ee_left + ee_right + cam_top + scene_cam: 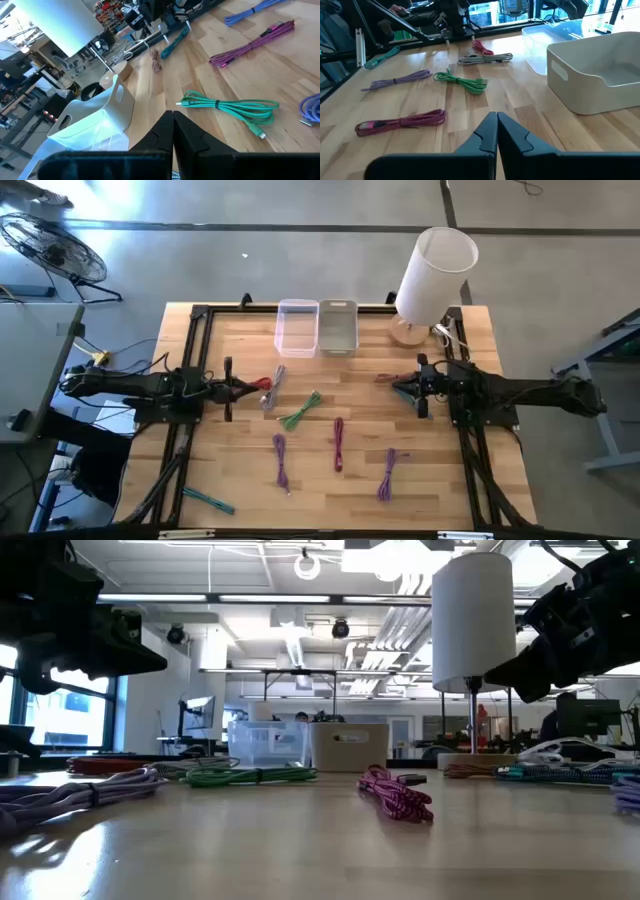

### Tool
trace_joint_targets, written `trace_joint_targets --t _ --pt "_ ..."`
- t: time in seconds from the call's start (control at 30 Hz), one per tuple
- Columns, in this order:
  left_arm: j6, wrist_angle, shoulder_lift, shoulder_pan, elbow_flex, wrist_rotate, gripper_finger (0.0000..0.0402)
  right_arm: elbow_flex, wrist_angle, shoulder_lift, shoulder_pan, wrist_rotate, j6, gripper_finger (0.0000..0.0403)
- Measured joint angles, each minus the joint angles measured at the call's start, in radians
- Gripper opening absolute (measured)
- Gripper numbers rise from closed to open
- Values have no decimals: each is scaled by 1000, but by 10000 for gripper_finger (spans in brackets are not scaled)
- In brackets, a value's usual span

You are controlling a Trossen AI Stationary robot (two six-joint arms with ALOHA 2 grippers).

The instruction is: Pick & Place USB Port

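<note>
Several cables: bundled USB leads lay loose across the pale wooden table, apart from one another, probably so each could be picked singly — a green coiled cable, a magenta braided cable, two purple cables, a grey cable with a red cable just beside it, and a teal cable near the front edge.
Bins: a clear plastic tray and a white handled bin stood touching, side by side at the table's far edge — likely the drop-off, within reach of either arm.
Left gripper: fingers pressed together, holding nothing, hovering at the table's left side, close to the red and grey cables.
Right gripper: fingers likewise shut and empty, waiting at the right, in front of the white cylindrical lamp.
Stage: no cable lifted; the pick appeared not yet begun.
High view: gave the full layout and which arm was which.
Low view: showed the cables lying flat on the wood and both arms raised clear of it.
Wrist views: showed the closed fingertips up close, and the bin's cut-out handle.
</note>
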Motion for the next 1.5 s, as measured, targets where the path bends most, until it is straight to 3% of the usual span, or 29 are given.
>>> trace_joint_targets --t 0.67,0.9,1.2,1.5 --pt "-14 0 0 0 2 4 1 2 -1 0 0 0 0 0" --pt "-57 1 0 0 2 5 1 92 -35 0 0 -10 -62 0" --pt "-83 20 0 0 2 27 1 489 -510 13 0 74 -190 0" --pt "-241 79 0 0 3 36 1 1027 -1081 189 0 195 -10 0"
